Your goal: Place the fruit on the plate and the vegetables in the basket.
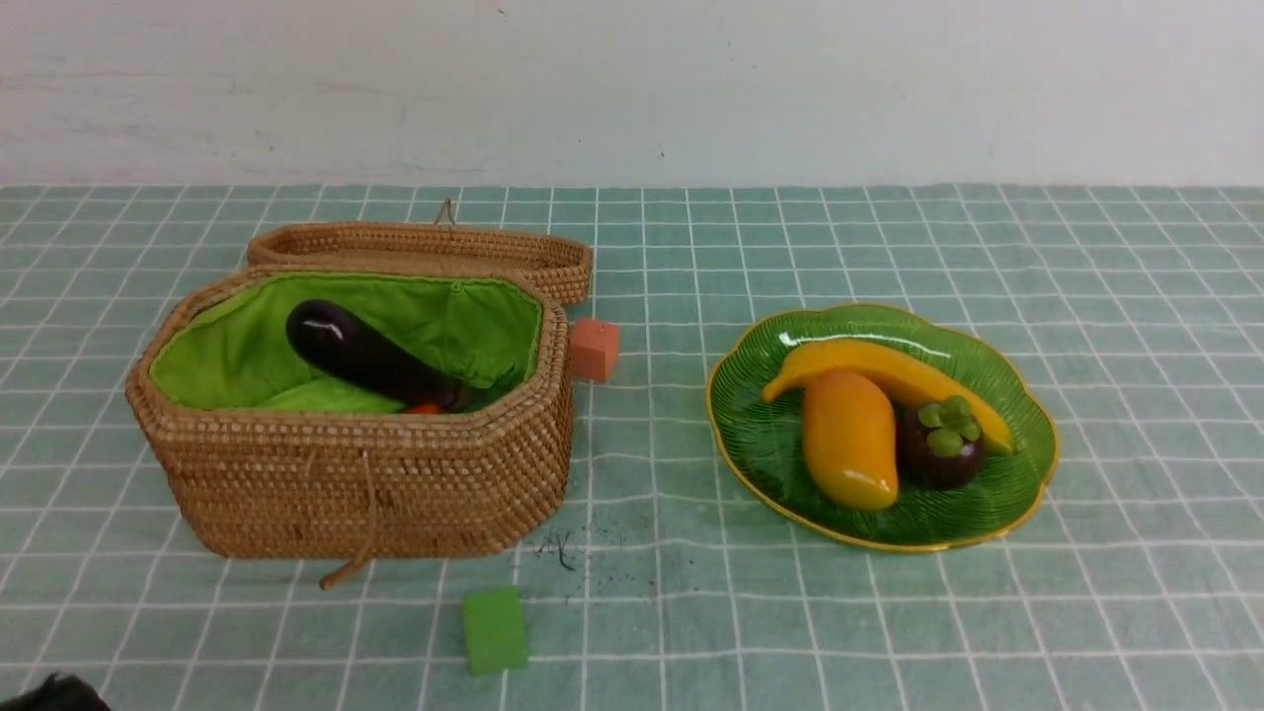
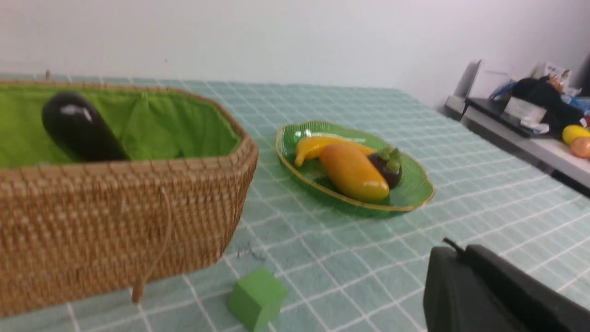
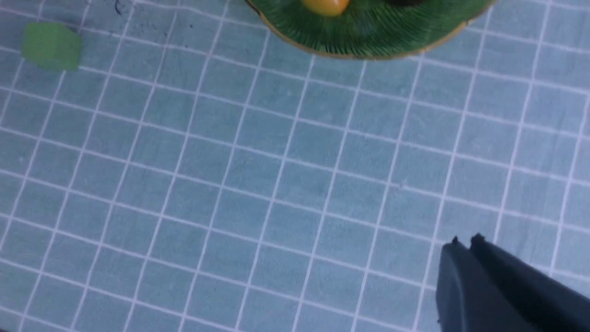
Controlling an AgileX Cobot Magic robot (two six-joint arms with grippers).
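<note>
The mango [image 1: 849,439], banana [image 1: 889,370] and mangosteen [image 1: 939,444] sit on the plate [image 1: 1027,474]. The eggplant [image 1: 370,357] lies in the basket [image 1: 365,484] with other veggies. Both grippers, left gripper [image 2: 454,249] and right gripper [image 3: 465,242], look pressed closed and hold nothing. The job looks finished.

Even, bright overhead light throughout; soft shadows. Glare streaks the eggplant [image 1: 370,357] and mango [image 1: 849,437]. Both wrist views are slightly blurred, the edges softest.

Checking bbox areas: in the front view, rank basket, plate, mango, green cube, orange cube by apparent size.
1. basket, largest
2. plate
3. mango
4. green cube
5. orange cube, smallest

The green cube lies nearer the camera than the orange one, so their order is unsure and they may match in true size.
</note>
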